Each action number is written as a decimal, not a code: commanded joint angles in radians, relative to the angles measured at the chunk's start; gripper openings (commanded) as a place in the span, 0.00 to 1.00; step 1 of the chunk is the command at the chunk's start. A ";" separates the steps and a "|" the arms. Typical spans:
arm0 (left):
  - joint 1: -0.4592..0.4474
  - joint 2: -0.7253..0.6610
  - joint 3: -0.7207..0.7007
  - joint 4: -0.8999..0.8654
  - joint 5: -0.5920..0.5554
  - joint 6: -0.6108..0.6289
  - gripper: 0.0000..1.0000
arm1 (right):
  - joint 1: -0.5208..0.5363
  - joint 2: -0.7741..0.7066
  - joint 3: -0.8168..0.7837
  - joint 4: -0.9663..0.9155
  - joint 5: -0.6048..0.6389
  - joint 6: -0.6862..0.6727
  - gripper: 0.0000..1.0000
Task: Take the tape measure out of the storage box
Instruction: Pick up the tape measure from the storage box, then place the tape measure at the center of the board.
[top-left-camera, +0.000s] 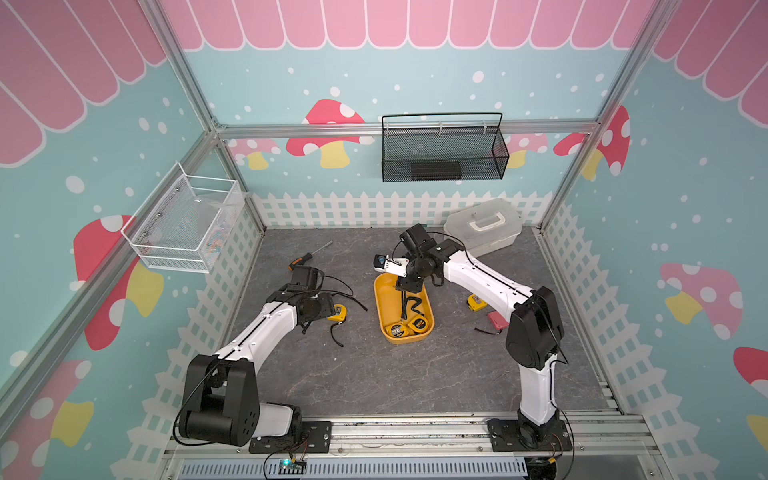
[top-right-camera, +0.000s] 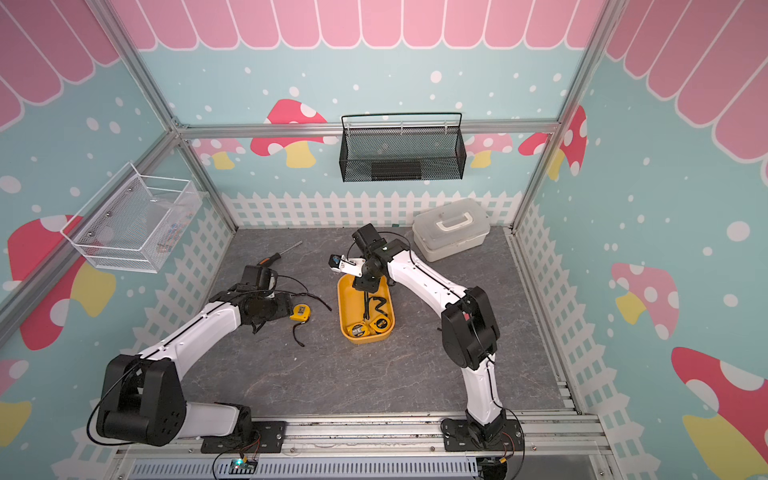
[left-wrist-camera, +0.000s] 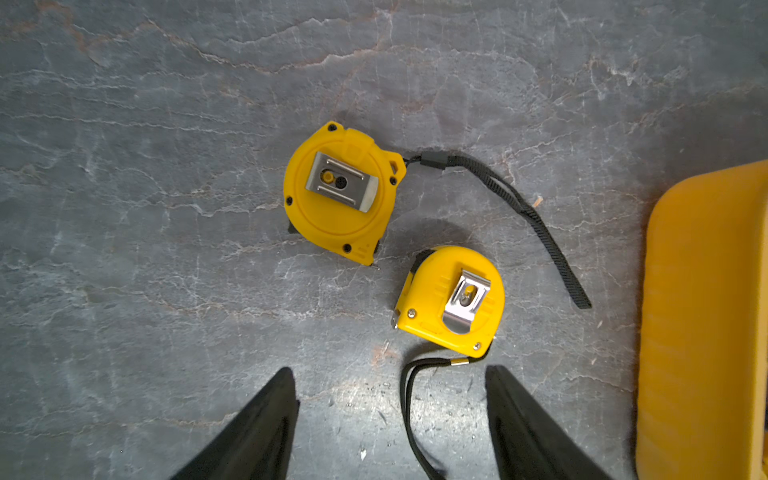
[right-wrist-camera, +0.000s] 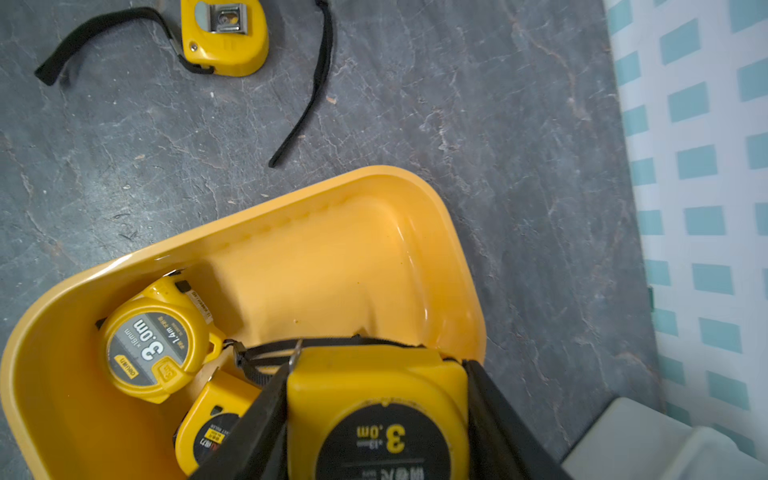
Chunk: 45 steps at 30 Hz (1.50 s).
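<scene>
**Left wall.** White wire basket (top-left-camera: 183, 224), mounted on the wall.

**Table, far left.** Screwdriver (top-left-camera: 309, 257) with an orange-and-black handle, lying flat.

**Left gripper** (left-wrist-camera: 390, 424). The fingers are spread apart with nothing between them, above the slate table (left-wrist-camera: 124, 291). In the wrist view, a round tape measure (left-wrist-camera: 340, 191) and a small tape measure (left-wrist-camera: 449, 301) lie ahead of it. They are near each other but not touching. Both lie belt-clip side up, and no writing shows on either.

**Centre.** Yellow storage box (top-left-camera: 380, 299), standing on the table.
- At its near end a labelled tape measure (right-wrist-camera: 153, 345) lies face up. The dial reads "3.0m" and "1.4m"; the brand tab is too small to read.
- Just beside it is a half-hidden tape measure (right-wrist-camera: 212, 428), its label cut off by a finger.
- Black straps (top-left-camera: 412, 306) lie in the box.

**Right gripper** (right-wrist-camera: 378, 368). It is clamped on the held tape measure (right-wrist-camera: 382, 415), with a black finger on each side. The dial reads "3.0m"; the finer print is illegible. This tape measure is over the far end of the storage box. It is clear of the box floor.

**Right of the box.** Sixth tape measure (top-left-camera: 476, 302) on the table, partly behind the arm. A flat red object (top-left-camera: 497, 321) is near it. A white lidded case (top-left-camera: 482, 226) sits at the back right corner.

**Back wall.** Black mesh basket (top-left-camera: 442, 151), hung on the rail.
</scene>
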<state>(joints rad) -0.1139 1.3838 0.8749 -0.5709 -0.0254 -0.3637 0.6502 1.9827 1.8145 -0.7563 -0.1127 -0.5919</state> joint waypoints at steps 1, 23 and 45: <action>-0.006 0.009 0.007 0.003 0.000 -0.001 0.73 | -0.016 -0.053 0.029 -0.018 0.006 0.011 0.47; -0.005 0.024 0.015 0.006 0.001 0.002 0.73 | -0.215 -0.282 -0.156 -0.042 0.071 0.062 0.46; -0.005 0.046 0.021 0.011 0.013 0.010 0.73 | -0.242 -0.298 -0.576 0.075 0.103 0.229 0.46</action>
<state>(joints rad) -0.1139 1.4231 0.8757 -0.5701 -0.0238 -0.3626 0.4164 1.6783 1.2545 -0.7139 -0.0296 -0.3935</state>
